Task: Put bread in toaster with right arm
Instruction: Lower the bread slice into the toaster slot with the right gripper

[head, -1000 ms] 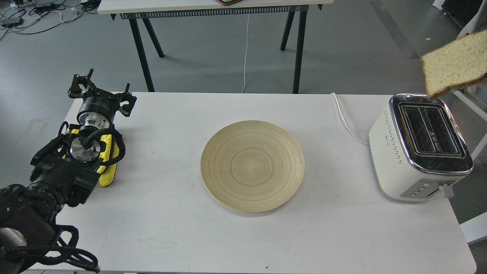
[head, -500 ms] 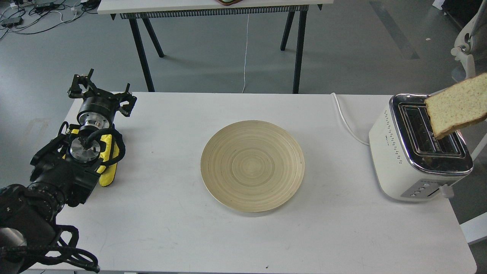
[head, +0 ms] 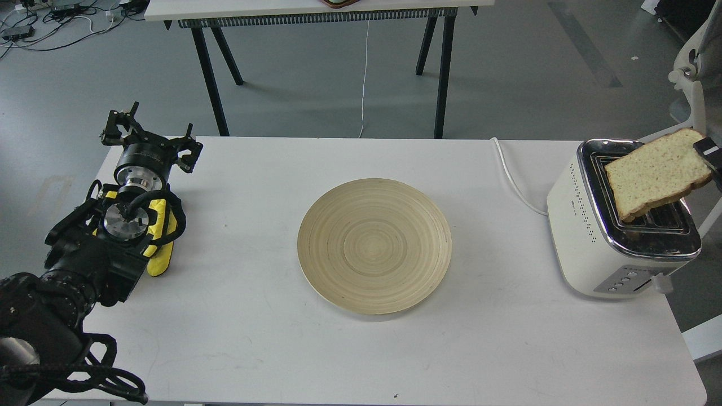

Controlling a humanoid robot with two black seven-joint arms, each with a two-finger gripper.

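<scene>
Bread (head: 654, 172) hangs tilted over the chrome top of the cream-white toaster (head: 586, 225), lower edge down near the slots; can't tell if it touches them or has gone in. Toaster sits at the far right of the white desk (head: 254, 338), white cord (head: 510, 175) trailing off its back-left. Right end effector (head: 709, 155) barely in view at the frame's right edge: a black piece pressed to the slice's upper-right corner, apparently holding it, tho how wide it's open can't be told. Left end effector (head: 149, 138) rests at the desk's left side, away from everything; its fingers are spread wide open. Round bamboo plate (head: 374, 246) sits mid-desk, nothing on it.
</scene>
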